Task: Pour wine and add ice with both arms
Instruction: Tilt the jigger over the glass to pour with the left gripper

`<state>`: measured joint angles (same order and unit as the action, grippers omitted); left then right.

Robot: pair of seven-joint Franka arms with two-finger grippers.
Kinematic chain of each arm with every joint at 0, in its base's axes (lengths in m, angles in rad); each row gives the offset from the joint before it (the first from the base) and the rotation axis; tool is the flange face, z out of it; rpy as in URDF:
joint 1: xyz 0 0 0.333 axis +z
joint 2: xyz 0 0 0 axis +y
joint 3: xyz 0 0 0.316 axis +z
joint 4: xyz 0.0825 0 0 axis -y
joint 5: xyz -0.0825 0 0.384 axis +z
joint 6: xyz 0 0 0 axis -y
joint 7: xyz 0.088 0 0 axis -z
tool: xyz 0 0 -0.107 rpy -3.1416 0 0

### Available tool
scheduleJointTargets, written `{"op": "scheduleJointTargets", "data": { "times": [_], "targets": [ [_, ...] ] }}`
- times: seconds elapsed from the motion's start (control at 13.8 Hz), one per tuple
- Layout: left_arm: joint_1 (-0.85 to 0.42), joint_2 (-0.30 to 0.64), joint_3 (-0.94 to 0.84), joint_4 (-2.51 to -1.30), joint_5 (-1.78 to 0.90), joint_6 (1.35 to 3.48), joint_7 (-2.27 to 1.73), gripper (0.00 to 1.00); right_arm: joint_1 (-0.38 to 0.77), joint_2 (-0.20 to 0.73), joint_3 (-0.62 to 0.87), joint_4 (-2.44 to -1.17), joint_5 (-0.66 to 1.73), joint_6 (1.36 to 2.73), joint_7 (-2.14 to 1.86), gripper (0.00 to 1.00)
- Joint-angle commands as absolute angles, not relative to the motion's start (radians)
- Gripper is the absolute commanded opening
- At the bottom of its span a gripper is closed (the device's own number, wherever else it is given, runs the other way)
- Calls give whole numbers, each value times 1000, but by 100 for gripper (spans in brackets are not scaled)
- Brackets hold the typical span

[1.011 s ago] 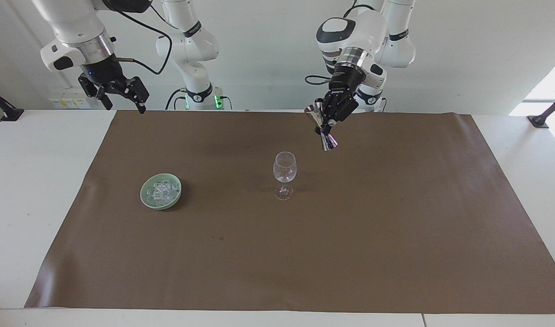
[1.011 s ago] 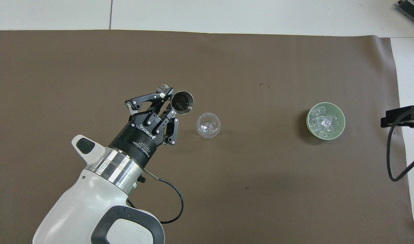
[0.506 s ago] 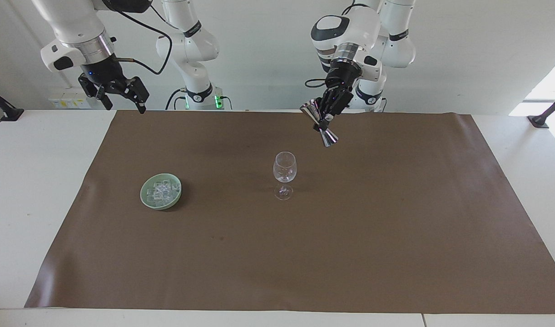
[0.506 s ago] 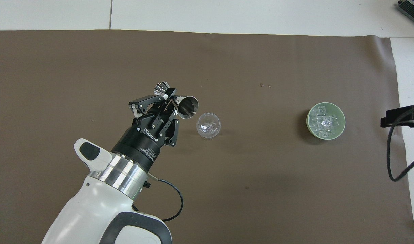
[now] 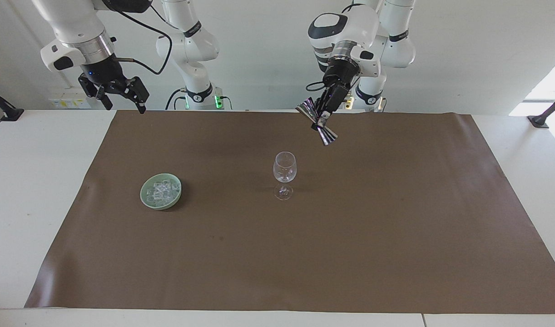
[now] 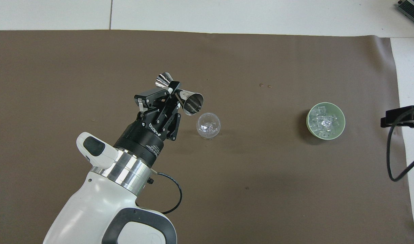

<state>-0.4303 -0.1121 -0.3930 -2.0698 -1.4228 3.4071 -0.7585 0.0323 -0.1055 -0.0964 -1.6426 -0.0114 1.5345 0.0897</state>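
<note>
My left gripper (image 5: 323, 121) (image 6: 174, 93) is shut on the waist of a silver double-cone jigger (image 5: 317, 121) (image 6: 192, 101). The jigger hangs tilted in the air, its wide mouth turned toward the wine glass (image 5: 284, 169) (image 6: 208, 125) and close beside the glass's rim in the overhead view. The glass stands upright mid-mat. I see no wine. Clear ice (image 5: 161, 190) (image 6: 324, 122) fills a pale green bowl (image 5: 143, 195) (image 6: 309, 118) toward the right arm's end. My right gripper (image 5: 125, 106) (image 6: 399, 117) waits open and raised over the middle of the mat's right edge.
A brown mat (image 5: 350, 227) (image 6: 261, 189) covers most of the white table. A black cable (image 6: 395, 159) hangs from the right arm over the table's edge. Two small specks (image 6: 265, 85) lie on the mat, farther from the robots than the bowl.
The left wrist has rolled, tipping the jigger's wide mouth further down toward the glass and shifting it slightly toward it. The right arm has stayed still.
</note>
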Motion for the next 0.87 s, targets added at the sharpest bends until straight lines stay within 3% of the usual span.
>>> {"op": "scheduleJointTargets", "data": {
  "times": [0.0, 0.79],
  "targets": [
    [-451, -94, -385, -2040, -1431, 3438, -651, 0, 21, -121, -92, -1658, 11, 1536, 58, 100],
    [-451, -71, -384, -2000, -1430, 3438, -440, 0, 21, -121, -92, -1658, 12, 1536, 58, 100]
  ]
}}
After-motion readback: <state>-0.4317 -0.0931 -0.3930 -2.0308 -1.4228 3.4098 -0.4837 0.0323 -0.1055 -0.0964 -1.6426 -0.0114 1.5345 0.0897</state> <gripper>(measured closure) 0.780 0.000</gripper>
